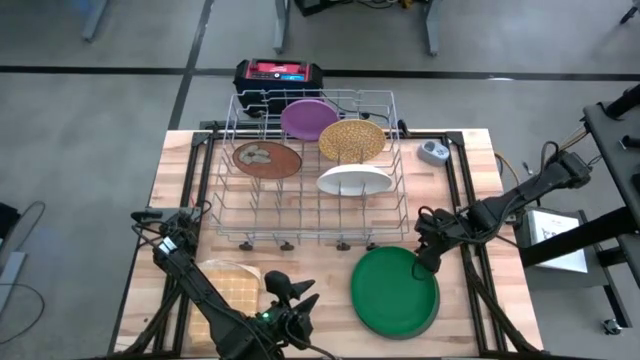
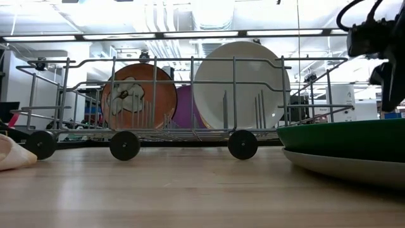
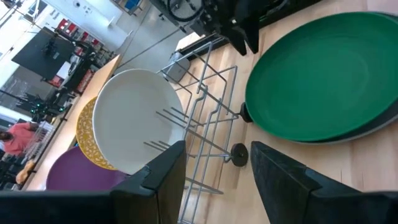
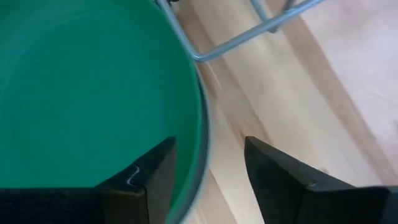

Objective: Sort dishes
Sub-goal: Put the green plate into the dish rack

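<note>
A green plate (image 1: pixel 393 290) lies flat on a grey plate (image 2: pixel 342 166) on the table's near right part; only the grey rim (image 3: pixel 376 126) shows under it. My right gripper (image 4: pixel 208 155) is open over the green plate's (image 4: pixel 87 87) far right rim, one finger above the plate and one outside it. In the wire rack (image 1: pixel 310 170) stand the purple plate (image 1: pixel 308 118), the yellow speckled plate (image 1: pixel 352 140), the brown plate (image 1: pixel 266 158) and the white plate (image 1: pixel 354 180). My left gripper (image 1: pixel 290 300) waits open near the table's near edge.
The rack takes up the table's far middle and stands on small black wheels (image 2: pixel 124 145). A tan waffle cloth (image 1: pixel 232 285) lies near left beside my left arm. A small grey-blue gadget (image 1: pixel 433 152) sits right of the rack. A black and red case (image 1: pixel 278 74) stands behind the rack.
</note>
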Controlling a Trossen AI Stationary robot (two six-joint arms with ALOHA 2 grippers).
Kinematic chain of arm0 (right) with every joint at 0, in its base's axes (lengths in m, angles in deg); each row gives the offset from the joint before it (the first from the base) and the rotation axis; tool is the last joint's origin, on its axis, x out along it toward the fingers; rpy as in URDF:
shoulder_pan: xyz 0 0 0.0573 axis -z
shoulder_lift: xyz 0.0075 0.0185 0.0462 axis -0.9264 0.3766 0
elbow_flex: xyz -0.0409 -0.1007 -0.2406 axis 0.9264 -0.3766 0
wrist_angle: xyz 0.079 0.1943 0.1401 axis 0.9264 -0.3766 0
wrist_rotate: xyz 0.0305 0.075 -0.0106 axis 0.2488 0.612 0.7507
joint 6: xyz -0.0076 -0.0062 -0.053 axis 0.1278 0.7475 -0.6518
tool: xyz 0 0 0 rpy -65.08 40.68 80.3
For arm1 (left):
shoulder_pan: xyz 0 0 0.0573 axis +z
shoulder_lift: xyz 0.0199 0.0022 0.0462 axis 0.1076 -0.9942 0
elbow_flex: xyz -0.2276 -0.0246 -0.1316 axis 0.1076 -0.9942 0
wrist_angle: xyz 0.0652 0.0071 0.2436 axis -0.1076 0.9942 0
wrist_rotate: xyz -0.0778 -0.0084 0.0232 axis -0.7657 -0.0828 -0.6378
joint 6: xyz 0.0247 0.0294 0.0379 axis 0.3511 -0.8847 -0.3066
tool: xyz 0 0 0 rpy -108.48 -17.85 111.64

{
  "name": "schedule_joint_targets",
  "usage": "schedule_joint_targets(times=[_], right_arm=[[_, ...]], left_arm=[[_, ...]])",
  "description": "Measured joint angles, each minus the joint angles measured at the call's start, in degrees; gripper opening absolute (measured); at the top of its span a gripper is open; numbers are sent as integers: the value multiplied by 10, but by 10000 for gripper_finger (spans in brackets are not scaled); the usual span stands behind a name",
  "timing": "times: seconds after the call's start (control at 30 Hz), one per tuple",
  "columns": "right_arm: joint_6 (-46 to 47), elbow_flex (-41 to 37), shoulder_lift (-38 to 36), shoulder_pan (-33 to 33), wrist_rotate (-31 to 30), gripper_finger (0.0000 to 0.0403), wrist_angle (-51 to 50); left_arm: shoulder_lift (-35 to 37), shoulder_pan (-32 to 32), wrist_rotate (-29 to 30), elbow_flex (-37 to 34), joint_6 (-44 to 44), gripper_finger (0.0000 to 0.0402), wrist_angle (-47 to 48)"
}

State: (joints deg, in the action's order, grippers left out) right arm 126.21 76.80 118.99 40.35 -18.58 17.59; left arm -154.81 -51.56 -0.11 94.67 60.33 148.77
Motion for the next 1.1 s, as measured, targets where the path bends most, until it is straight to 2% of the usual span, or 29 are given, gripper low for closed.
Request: schedule_joint_targets(times=[0.27,0.6,0.73,1.0,1.1], right_arm=[[-16,-28,41,0,1,183,37],[-49,-26,147,0,2,160,89],[-55,-16,175,0,-2,127,86],[-63,-1,167,0,2,16,83],[-63,4,154,0,15,9,75]], left_arm=[[0,0,0,0,-2,170,-2],[0,0,0,0,-2,170,-2],[0,0,0,0,-2,170,-1],[0,0,0,0,-2,170,1],[0,0,1,0,-3,170,1]])
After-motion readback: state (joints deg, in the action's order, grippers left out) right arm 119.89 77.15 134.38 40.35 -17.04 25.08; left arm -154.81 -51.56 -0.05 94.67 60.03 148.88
